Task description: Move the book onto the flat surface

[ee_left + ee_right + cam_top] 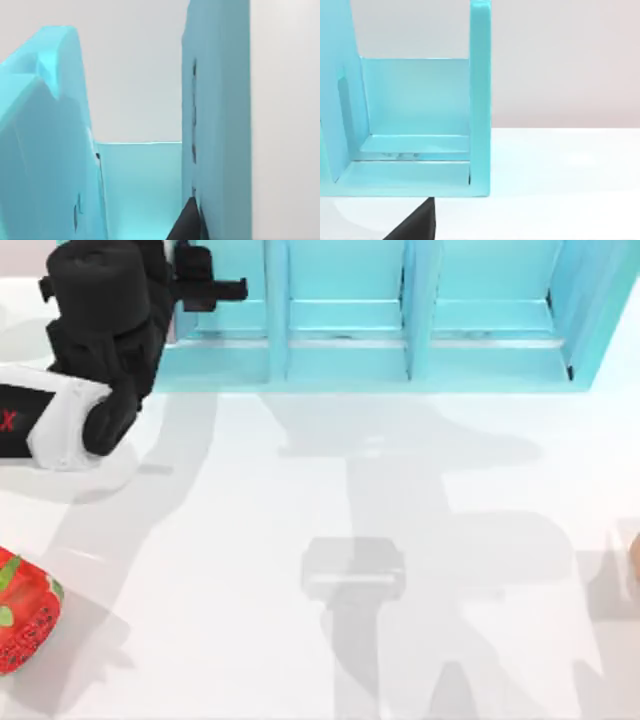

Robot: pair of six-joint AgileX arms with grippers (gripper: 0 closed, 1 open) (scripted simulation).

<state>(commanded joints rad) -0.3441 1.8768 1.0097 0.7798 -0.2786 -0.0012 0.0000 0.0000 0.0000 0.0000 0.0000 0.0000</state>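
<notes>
One arm, the left, reaches into the leftmost compartment of the turquoise shelf unit [400,330] at the back of the white bench [400,540]. Its pincer [215,288] is partly cut off by the frame edge, so I cannot tell whether it is spread or pressed together. From the left wrist, a tilted turquoise slab, probably the book [40,150], leans just beside a divider. At the bench's left edge, a red packet [25,615] is cut off.
</notes>
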